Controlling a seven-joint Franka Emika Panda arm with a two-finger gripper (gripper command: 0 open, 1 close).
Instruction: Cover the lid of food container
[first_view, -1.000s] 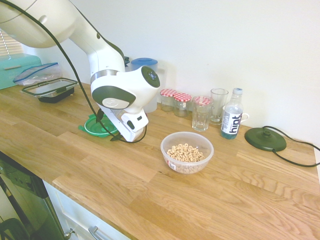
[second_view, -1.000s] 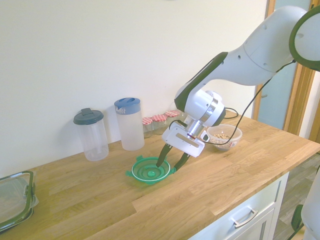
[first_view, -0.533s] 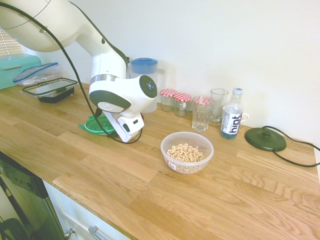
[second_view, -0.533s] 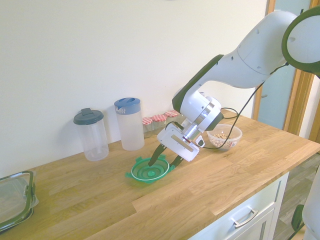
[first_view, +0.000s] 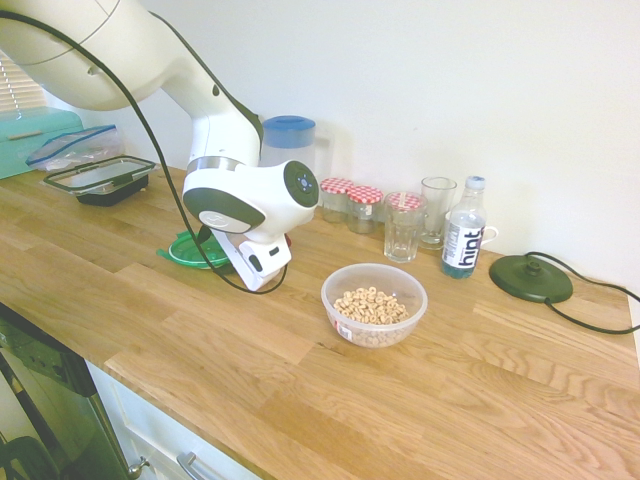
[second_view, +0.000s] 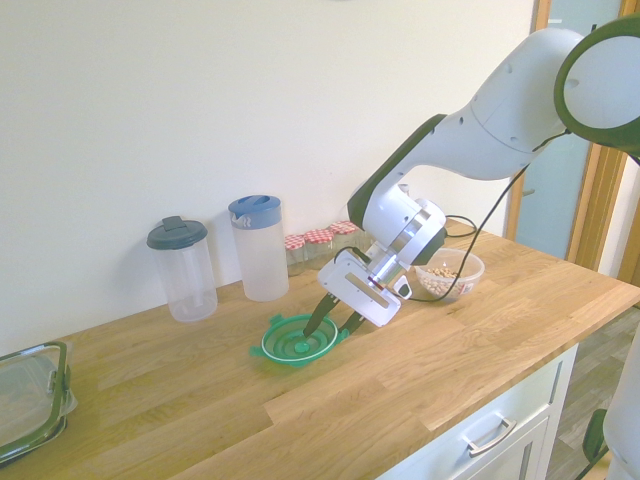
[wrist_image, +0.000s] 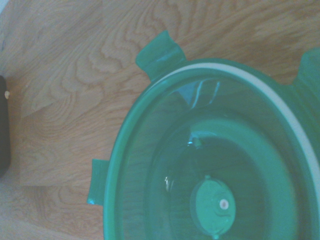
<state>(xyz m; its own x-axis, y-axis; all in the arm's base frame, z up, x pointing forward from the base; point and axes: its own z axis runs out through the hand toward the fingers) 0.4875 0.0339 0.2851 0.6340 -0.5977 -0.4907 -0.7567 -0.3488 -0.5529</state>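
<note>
Oak-coloured wooden worktop (first_view: 300, 370) runs along a plain pale wall, and the arm reaches down onto it at a slant. In the second exterior view the gripper (second_view: 332, 318) has its two dark fingers (second_view: 320, 314) spread, one set inside the lid's rim and the other by its near edge; whether they already pinch the rim I cannot tell, though a gap shows between them. The lid (second_view: 298, 340) is round, translucent green, with small tabs sticking out from its edge, and it lies flat on the worktop under the fingertips. From the first exterior view much of it (first_view: 190, 250) shows beyond the white wrist. The wrist view looks straight onto it (wrist_image: 215, 165): a pale ring along the rim, stepped rings inside, and a small round disc near the middle. Well apart from it, further along the worktop, stands the container (first_view: 374, 304), a clear round bowl, uncovered, with ring-shaped cereal in it and a small label on its side. Behind the arm against the wall stand a blue-lidded pitcher (second_view: 259, 247) and a grey-lidded jug (second_view: 181, 268). Near the container are red-checked jars (first_view: 351, 203), two glasses (first_view: 420, 220) and a water bottle (first_view: 463, 232).
</note>
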